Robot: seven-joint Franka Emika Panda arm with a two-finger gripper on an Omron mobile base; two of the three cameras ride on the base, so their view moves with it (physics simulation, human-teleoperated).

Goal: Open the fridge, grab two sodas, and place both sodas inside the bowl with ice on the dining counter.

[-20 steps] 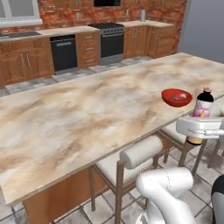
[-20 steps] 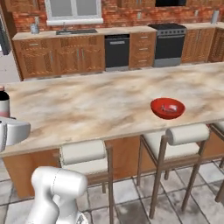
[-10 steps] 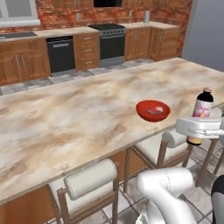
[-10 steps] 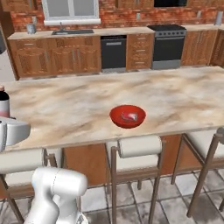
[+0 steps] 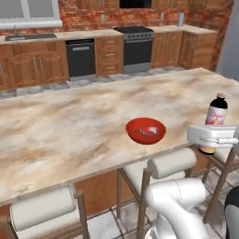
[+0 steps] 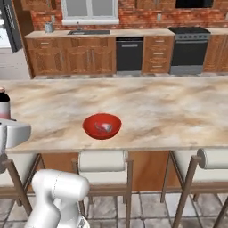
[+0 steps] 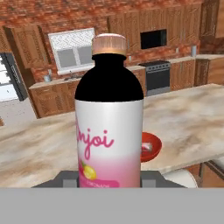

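Soda: we see the pale pink-white soda (image 7: 109, 118) upright, dark shoulder, coppery cap, pink script on its label; in the left base view the soda sits at the far right, off the near edge of the bench.
End effector: the end effector (image 5: 211, 142) is clamped around the soda's lower body; we read it as closed on it. Fingertips show on either side of the bottle in the hand view.
Soda, right base view: only its dark top and a bit of pale label (image 6: 4, 103) poke up at the left edge, above the white hand.
Bowl: glossy red bowl (image 5: 146, 130) sits on the bench near the near edge, to the left of the held soda and apart from it. We see pale lumps inside; we can't tell what they are.
Bowl vs soda: in the hand view the bowl peeks out from behind the bottle's right side, further away and lower.
Bench: the dining counter, a beige-brown marbled bench (image 5: 70, 126), runs across both base views.
Stools: cream-cushioned stools (image 6: 103, 161) are tucked under the near edge, one just below the bowl.
Background: wooden cabinets, a black oven (image 6: 187, 50) and a sink under a window (image 6: 95, 9) along the brick back wall.
Fridge: part of the fridge (image 6: 6, 24) shows at the top left of the right base view; we can't tell the door state.
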